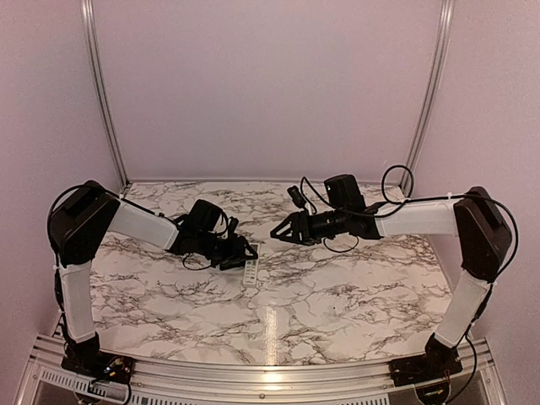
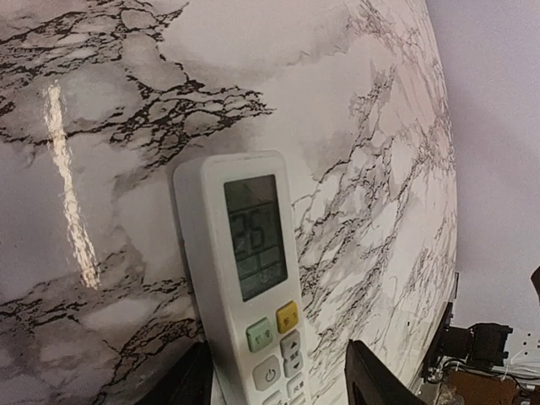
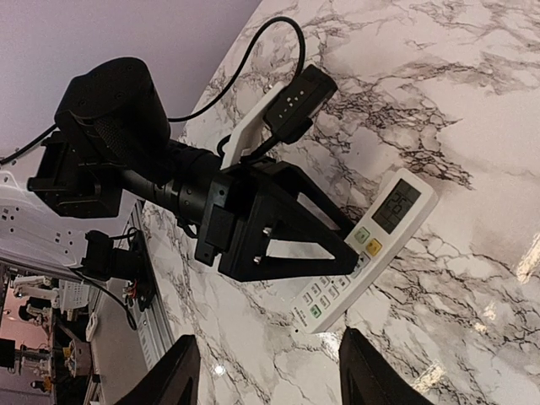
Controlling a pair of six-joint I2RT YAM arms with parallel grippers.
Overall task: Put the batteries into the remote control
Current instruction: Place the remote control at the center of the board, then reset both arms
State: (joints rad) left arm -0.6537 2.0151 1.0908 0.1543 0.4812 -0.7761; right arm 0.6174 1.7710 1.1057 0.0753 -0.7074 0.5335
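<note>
The remote [image 1: 251,271] lies face up on the marble tabletop [image 1: 354,295] near its middle, with digits showing on its display. The left gripper [image 1: 242,252] sits low over the remote's button end. Its fingers [image 2: 190,380] are parted on either side and released. The right gripper [image 1: 277,229] hangs just to the far right of it, spread wide and holding nothing.

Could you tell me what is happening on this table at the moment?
The remote control lies face up on the marble table, with digits showing on its display, so it appears to be powered. The left gripper sits low over its button end, jaws open to either side and not clamping it. The right gripper hovers nearby, open and empty.
</note>
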